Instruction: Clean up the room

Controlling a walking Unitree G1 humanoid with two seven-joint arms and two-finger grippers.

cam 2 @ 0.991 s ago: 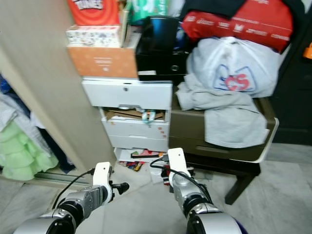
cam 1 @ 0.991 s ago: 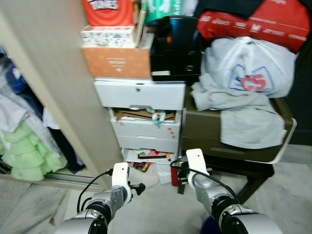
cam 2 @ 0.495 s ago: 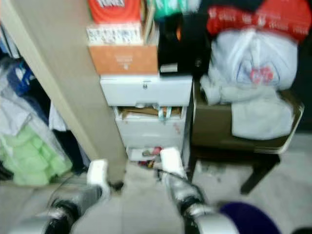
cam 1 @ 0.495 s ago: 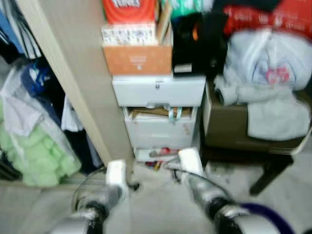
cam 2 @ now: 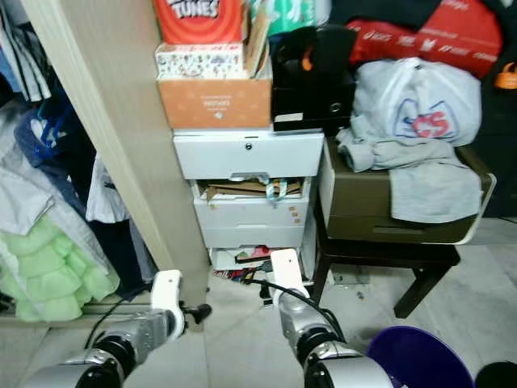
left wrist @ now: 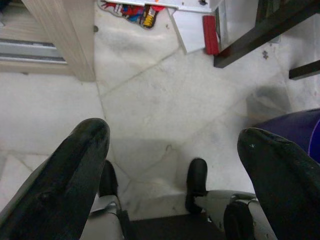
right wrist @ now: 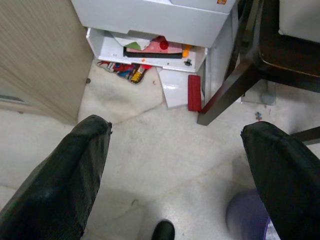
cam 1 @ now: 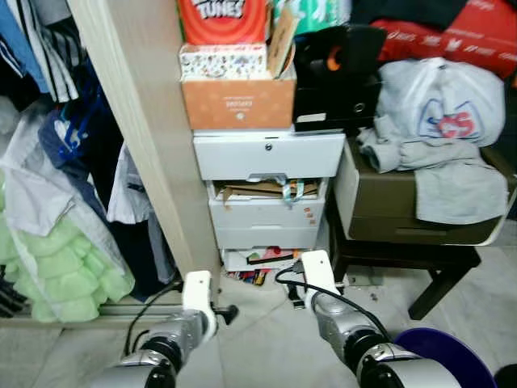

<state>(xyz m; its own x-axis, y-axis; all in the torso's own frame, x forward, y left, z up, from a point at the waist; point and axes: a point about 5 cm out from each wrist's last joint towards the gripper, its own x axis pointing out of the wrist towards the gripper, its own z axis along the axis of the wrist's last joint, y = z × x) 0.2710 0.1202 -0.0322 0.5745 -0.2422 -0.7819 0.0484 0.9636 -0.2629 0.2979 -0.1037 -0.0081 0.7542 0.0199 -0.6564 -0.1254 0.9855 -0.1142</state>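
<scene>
Clutter lies on the pale stone floor below a white drawer unit (cam 1: pixel 266 202): a flat red item (right wrist: pixel 193 93), a white sheet (right wrist: pixel 172 92) and colourful packets (right wrist: pixel 125 72). The unit's bottom drawer stands open with small toys inside. My left gripper (left wrist: pixel 172 135) is open and empty, held low over bare floor. My right gripper (right wrist: pixel 175 127) is open and empty too, a little short of the red item. Both arms show at the bottom of the eye views, the left arm (cam 1: pixel 196 299) and the right arm (cam 1: pixel 317 279).
A wooden wardrobe side panel (cam 1: pixel 145 145) stands at the left, with clothes (cam 1: pixel 56 210) hanging behind it. A dark bench (cam 1: pixel 420 242) piled with bags and clothing is on the right. A purple bin (cam 2: pixel 416 360) sits at the lower right. Boxes (cam 1: pixel 238 101) top the drawers.
The whole picture has shifted and sharpened after a blur, so the camera has moved: more of the wardrobe and the purple bin now show. Both grippers stay low and open.
</scene>
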